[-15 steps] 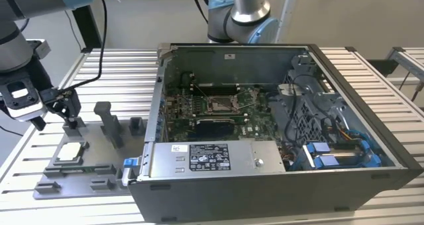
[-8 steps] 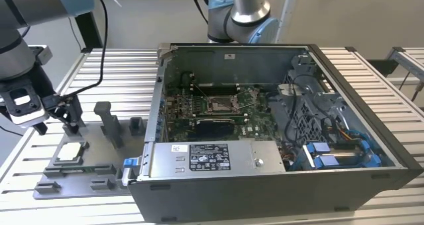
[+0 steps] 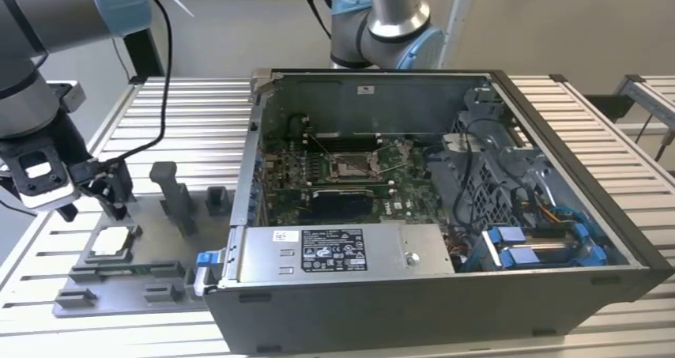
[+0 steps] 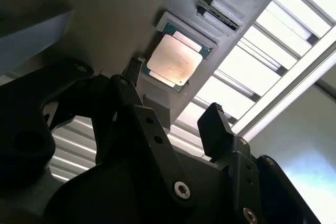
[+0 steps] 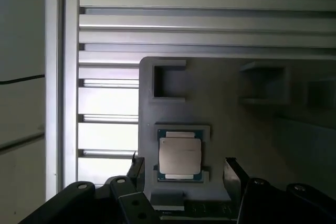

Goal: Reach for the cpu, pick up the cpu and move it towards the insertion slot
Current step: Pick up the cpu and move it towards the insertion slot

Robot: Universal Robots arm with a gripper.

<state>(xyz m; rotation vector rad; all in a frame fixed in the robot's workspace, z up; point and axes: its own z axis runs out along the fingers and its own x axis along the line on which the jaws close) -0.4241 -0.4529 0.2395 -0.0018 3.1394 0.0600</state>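
Gripper (image 5: pixel 184 164) jaws stood wide open, empty — cpu (image 5: pixel 180 156) lay flat in its fixture (image 5: pixel 241 129) recess, centred between the tips — apparently lined up for a straddling grasp.

This has the look of a robotics lab. One robot arm (image 3: pixel 43 26) and a second robot arm (image 3: pixel 385 22) stand at a ribbed aluminium tabletop (image 3: pixel 211 137). On it sit an opened computer case (image 3: pixel 422 318) and a grey fixture plate (image 3: pixel 153 249) with a cpu (image 3: pixel 113 242) nested in it.
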